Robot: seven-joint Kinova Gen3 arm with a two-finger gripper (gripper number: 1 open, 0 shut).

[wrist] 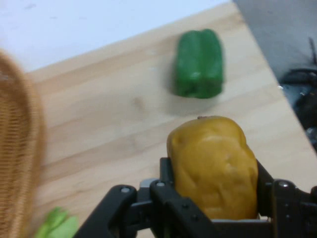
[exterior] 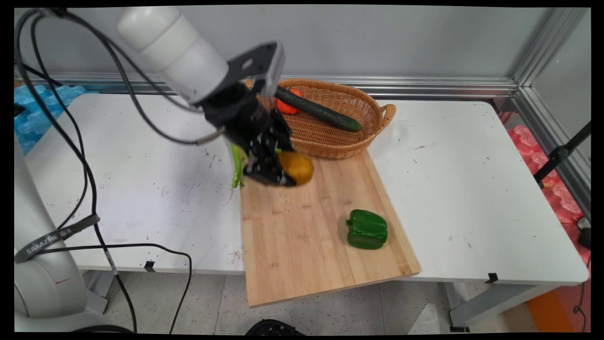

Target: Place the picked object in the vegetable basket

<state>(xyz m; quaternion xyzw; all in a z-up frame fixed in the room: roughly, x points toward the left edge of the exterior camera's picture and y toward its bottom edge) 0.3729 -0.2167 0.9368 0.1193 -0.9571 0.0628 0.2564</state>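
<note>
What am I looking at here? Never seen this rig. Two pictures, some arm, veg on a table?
It is a white robot arm with a black two-finger gripper, working at a white table. The main view comes from a fixed camera above the table's near side. The hand view comes from a camera on the hand, looking along the gripper.

The gripper is shut on a potato, over the far end of a wooden cutting board. A green bell pepper lies on the board nearer the camera. Behind the board stands a wicker basket holding a cucumber and something orange-red, partly hidden. A light green vegetable lies at the board's left edge.
</note>
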